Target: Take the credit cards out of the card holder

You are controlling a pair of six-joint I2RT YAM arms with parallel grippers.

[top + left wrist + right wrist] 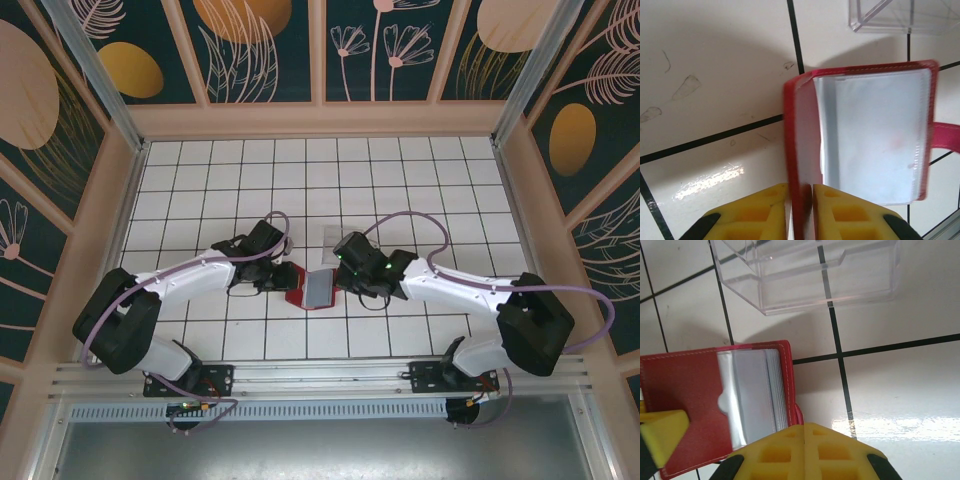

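Observation:
The red card holder (pixel 312 290) lies open on the tiled floor between both arms, its grey-blue pockets (pixel 875 135) facing up. My left gripper (pixel 800 187) is shut on the edge of its raised red cover (pixel 801 130), at the holder's left side (pixel 285 278). My right gripper (pixel 804 426) is shut at the holder's right edge (pixel 345 283), where the red closing tab (pixel 799 414) runs in under the fingertips. Pale grey layered edges (pixel 776 390) sit stacked in the pockets; I cannot tell credit cards from sleeves. No card lies loose outside the holder.
A clear plastic tray (pixel 810 275) stands just beyond the holder, also in the left wrist view (pixel 890 15) and from above (pixel 328 240). Wooden walls enclose the white tiled floor (pixel 430 190).

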